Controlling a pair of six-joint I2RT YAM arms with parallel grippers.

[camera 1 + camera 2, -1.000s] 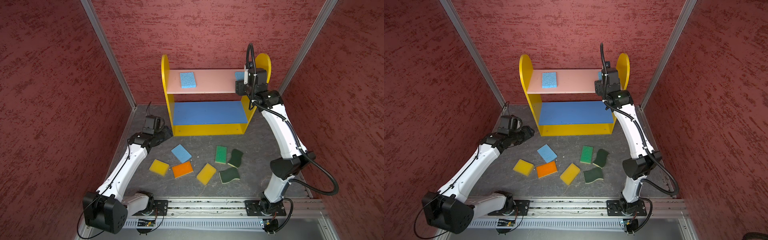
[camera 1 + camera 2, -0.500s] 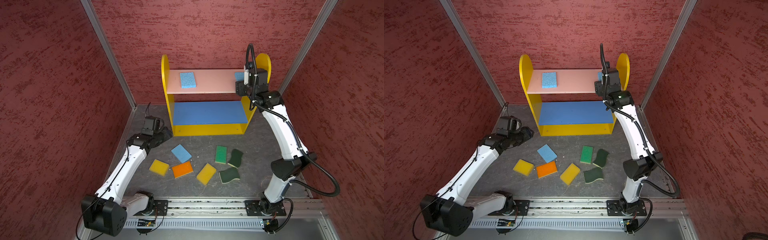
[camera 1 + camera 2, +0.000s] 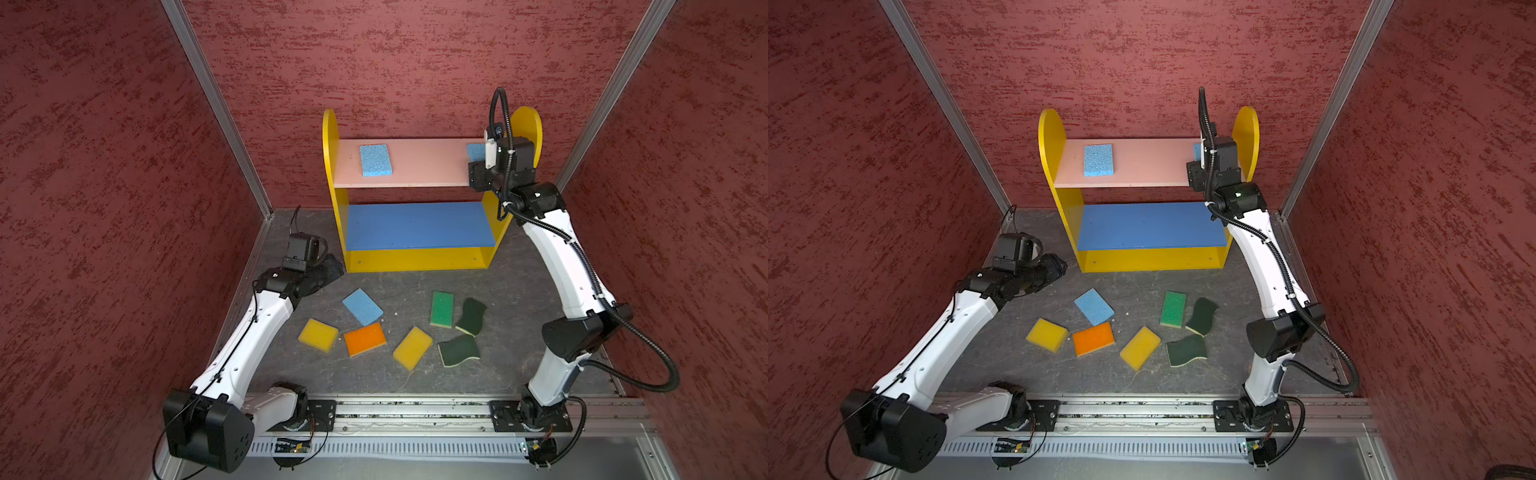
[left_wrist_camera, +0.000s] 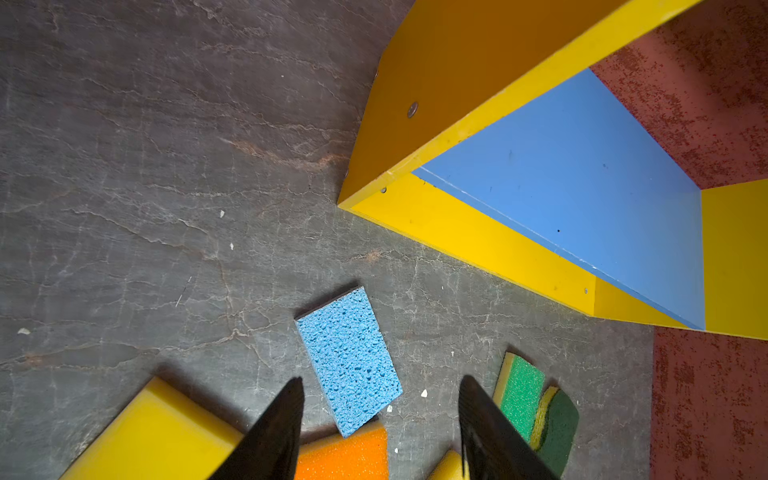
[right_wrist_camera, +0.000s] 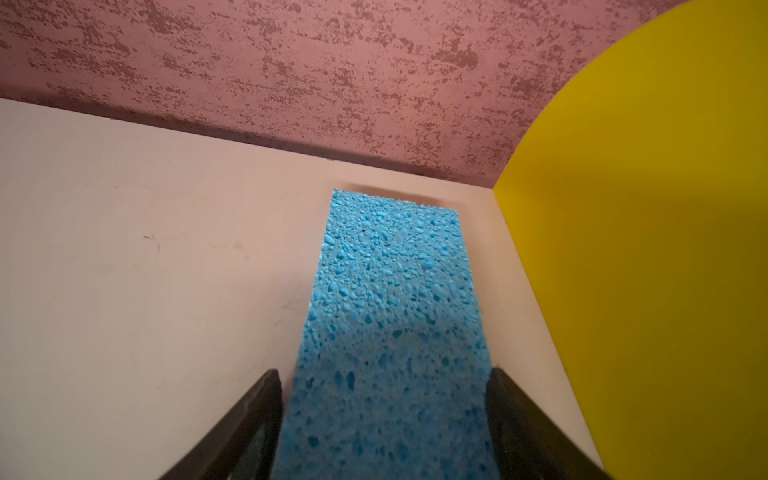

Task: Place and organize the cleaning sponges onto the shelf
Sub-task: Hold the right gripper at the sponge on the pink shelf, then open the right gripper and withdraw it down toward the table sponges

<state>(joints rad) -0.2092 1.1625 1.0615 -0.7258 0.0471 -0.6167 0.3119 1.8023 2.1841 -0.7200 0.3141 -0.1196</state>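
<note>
- light blue sponges [image 3: 375,160] [image 3: 475,150] [image 3: 362,306]: three; two on the shelf [image 3: 415,259], one before it;
- yellow sponges [image 3: 318,334] [image 3: 412,347]: two, before the shelf;
- orange-topped sponge [image 3: 365,338]: one;
- bright green sponge [image 3: 441,308]: one;
- dark green wavy sponges [image 3: 471,316] [image 3: 458,350]: two

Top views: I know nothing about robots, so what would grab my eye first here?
The toy-bright shelf with yellow round-topped sides stands against the red back wall, its pink top board carrying a light blue porous sponge. The right arm's pincer straddles a second blue sponge beside the yellow side panel. On the dark floor in front lie seven scattered sponges, the orange-topped rectangle brightest.
</note>
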